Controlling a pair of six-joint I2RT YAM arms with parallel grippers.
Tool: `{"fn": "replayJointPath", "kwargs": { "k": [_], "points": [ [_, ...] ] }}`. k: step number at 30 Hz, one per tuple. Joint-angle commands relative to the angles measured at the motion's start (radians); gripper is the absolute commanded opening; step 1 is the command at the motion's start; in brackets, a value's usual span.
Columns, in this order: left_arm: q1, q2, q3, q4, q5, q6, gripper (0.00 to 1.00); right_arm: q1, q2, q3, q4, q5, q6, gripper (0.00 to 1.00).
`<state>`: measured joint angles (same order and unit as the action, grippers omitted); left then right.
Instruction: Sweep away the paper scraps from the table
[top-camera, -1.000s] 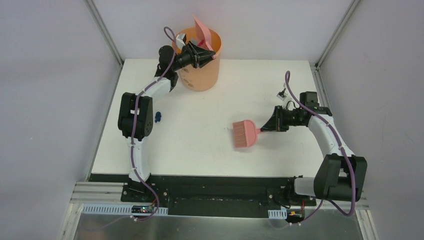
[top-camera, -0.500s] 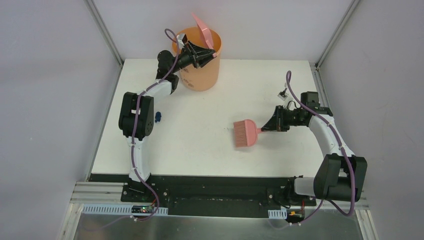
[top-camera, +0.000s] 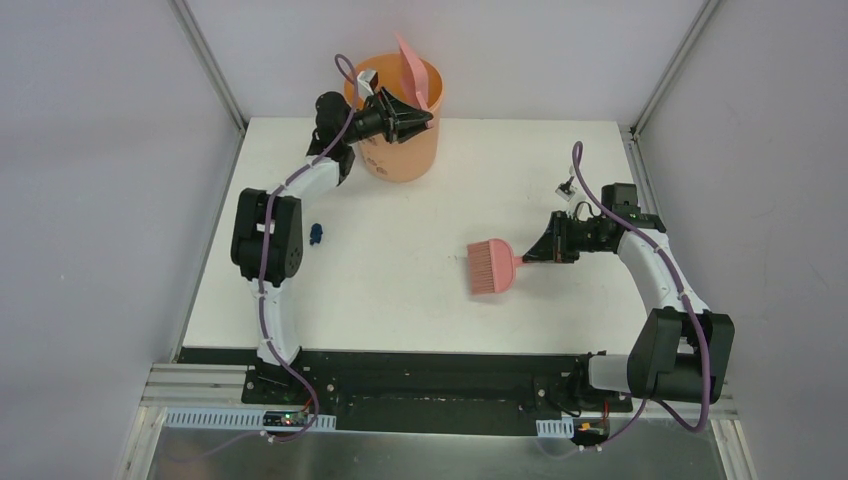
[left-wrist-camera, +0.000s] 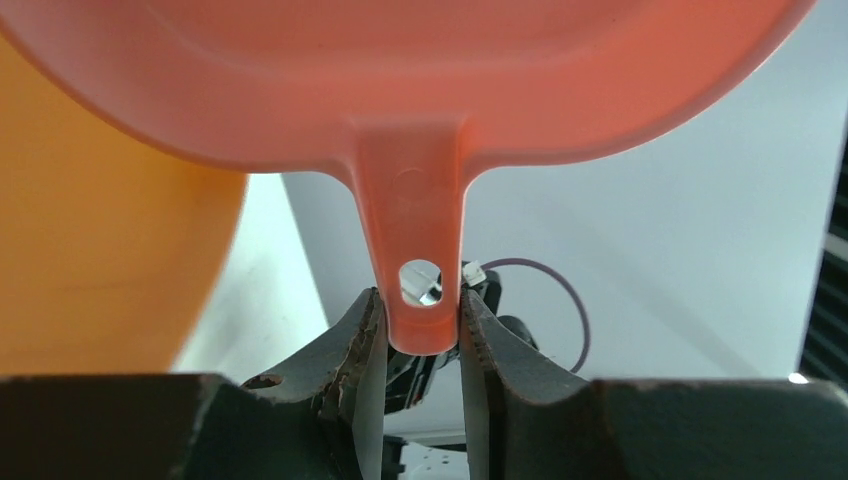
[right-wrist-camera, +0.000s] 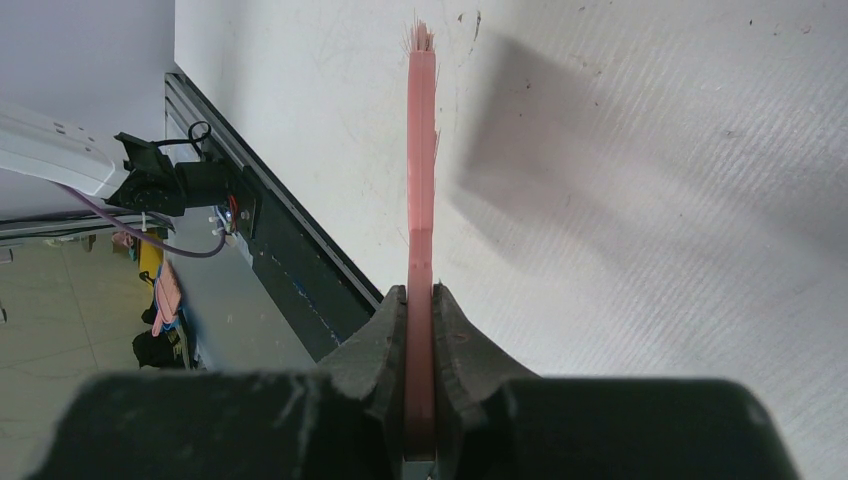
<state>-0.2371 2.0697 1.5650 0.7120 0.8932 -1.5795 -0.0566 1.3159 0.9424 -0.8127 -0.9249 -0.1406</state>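
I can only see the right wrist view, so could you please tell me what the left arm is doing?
Observer: The left end effector grips the pink dustpan by its handle, holding it over the orange bucket.
Operator: Thank you. Are there any scraps on the table?
Observer: I can see one dark blue scrap, lying near the left edge of the table.
Operator: Where is my brush relative to it?
Observer: The brush, held in the right end effector, sits mid-table, well to the right of that scrap.
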Motion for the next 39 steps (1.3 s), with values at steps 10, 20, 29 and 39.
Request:
{"fn": "replayJointPath", "kwargs": {
  "k": [10, 20, 29, 39],
  "points": [
    [-0.011, -0.319, -0.028, -0.511, 0.048, 0.507, 0.0, -0.008, -0.021, 0.006, 0.014, -0.035, -0.037, 0.0],
    [-0.013, -0.357, 0.029, -0.765, 0.017, 0.706, 0.0, -0.009, -0.022, 0.006, 0.014, -0.035, -0.039, 0.0],
    [-0.018, -0.663, -0.117, -1.329, -0.225, 1.114, 0.0, -0.009, -0.025, 0.004, 0.015, -0.044, -0.039, 0.0],
    [-0.018, -0.954, -0.346, -1.642, -0.564, 1.322, 0.0, -0.006, -0.009, -0.001, 0.037, -0.047, -0.028, 0.0]
  ]
}}
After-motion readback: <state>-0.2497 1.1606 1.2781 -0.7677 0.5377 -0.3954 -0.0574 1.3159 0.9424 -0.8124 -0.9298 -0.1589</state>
